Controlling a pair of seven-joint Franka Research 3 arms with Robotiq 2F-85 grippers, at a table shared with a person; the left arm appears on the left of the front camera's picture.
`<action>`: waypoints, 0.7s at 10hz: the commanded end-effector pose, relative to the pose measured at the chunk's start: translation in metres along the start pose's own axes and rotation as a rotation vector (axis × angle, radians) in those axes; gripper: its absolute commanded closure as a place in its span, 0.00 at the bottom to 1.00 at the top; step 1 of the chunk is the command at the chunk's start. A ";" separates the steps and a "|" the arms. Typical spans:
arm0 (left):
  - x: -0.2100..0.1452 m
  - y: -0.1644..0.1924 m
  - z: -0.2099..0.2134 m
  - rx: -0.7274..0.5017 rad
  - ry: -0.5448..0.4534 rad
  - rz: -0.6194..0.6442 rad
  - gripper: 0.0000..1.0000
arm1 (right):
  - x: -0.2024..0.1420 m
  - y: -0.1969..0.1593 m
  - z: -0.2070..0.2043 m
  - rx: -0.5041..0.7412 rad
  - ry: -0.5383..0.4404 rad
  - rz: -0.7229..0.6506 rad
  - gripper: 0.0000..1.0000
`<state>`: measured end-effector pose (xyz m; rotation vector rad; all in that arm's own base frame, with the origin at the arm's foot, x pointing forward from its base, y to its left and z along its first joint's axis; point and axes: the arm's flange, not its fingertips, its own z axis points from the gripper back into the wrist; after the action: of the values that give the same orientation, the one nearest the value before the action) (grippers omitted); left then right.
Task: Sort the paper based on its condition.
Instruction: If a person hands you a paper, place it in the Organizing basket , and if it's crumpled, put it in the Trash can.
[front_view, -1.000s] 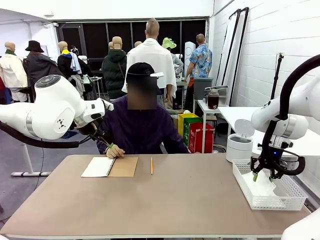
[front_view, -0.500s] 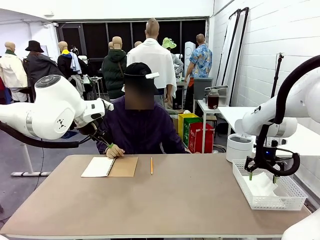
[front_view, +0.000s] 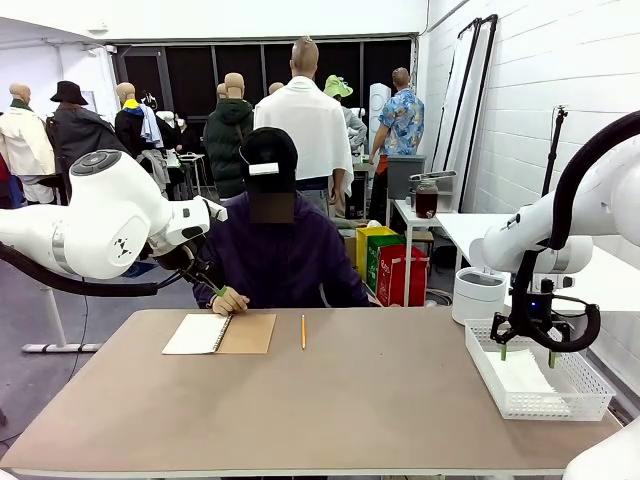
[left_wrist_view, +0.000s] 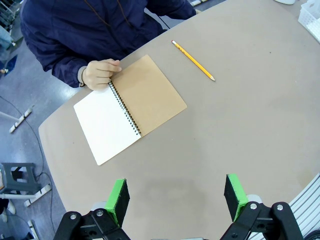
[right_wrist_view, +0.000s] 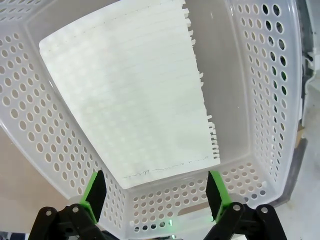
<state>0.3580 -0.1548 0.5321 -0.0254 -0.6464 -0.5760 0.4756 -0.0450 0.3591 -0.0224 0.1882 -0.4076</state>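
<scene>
One lined white sheet of paper (right_wrist_view: 130, 95), its torn spiral edge ragged, lies flat inside the white mesh basket (right_wrist_view: 260, 75). My right gripper (right_wrist_view: 156, 192) hangs open just above it, holding nothing. From the front, that gripper (front_view: 525, 349) hovers over the basket (front_view: 490, 385) at the table's right edge, with the paper (front_view: 527, 376) under it. My left gripper (left_wrist_view: 176, 200) is open and empty, high above the table's left part. It looks down on a spiral notebook (left_wrist_view: 150, 95) open to a white page.
A person sits at the far side with a hand (left_wrist_view: 100, 74) on the notebook's (front_view: 220, 333) top edge. A yellow pencil (front_view: 303, 331) lies to the right of it. A white lidded bin (front_view: 480, 290) stands beyond the basket.
My right gripper opened, let go of the sheet and moved slightly left; the sheet has settled flat in the basket. The person's head has tipped downward. The left arm has stayed put.
</scene>
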 end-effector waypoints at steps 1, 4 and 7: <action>0.000 0.001 -0.001 0.006 -0.007 -0.004 0.00 | 0.000 0.000 -0.001 -0.002 0.003 0.007 0.00; 0.000 0.001 -0.001 0.006 -0.007 -0.004 0.00 | 0.000 0.000 -0.001 -0.002 0.003 0.007 0.00; 0.000 0.001 -0.001 0.006 -0.007 -0.004 0.00 | 0.000 0.000 -0.001 -0.002 0.003 0.007 0.00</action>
<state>0.3579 -0.1548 0.5321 -0.0254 -0.6464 -0.5760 0.4756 -0.0450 0.3590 -0.0224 0.1885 -0.4072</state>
